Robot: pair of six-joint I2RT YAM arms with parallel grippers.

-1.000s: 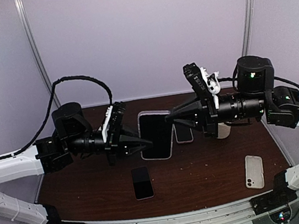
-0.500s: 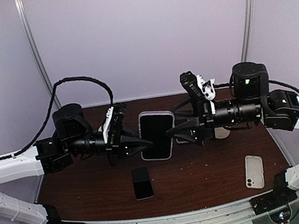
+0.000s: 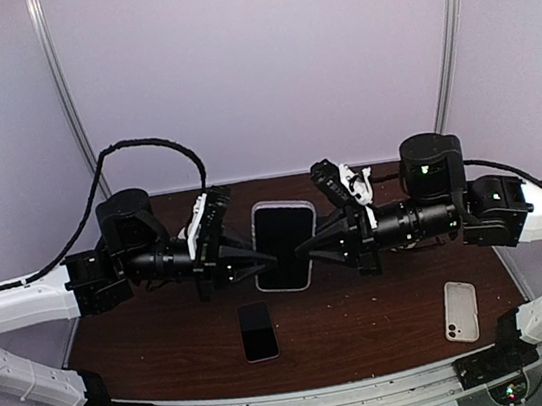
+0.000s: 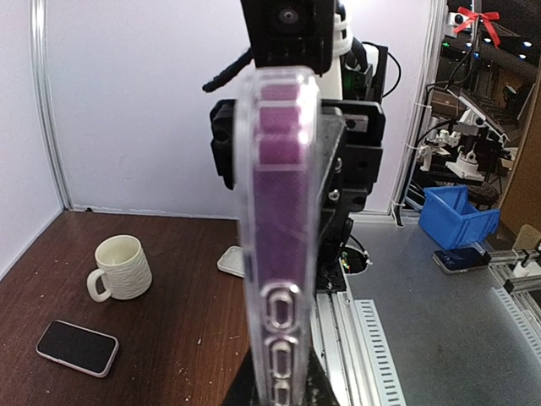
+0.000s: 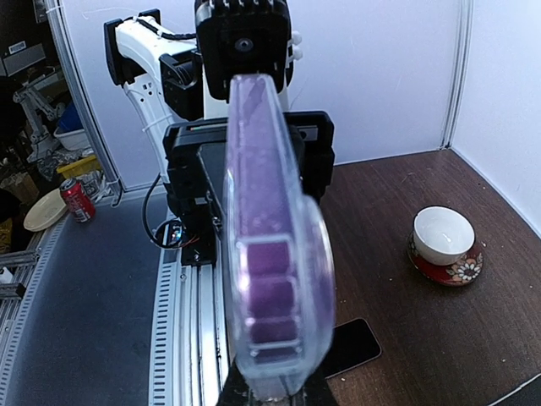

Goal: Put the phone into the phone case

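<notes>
Phone (image 3: 285,241) sits in clear phone case (image 4: 279,321), lifted over table (image 3: 367,311). Left gripper (image 3: 269,260) pinches case's left edge, right gripper (image 3: 304,249) its right edge. Red can (image 5: 78,200) left of case in right wrist view, label unreadable.

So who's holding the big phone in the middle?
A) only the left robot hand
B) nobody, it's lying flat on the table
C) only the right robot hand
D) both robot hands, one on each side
D: the left gripper pinches one long edge of the phone and the right gripper pinches the opposite edge, so it hangs between them.
</notes>
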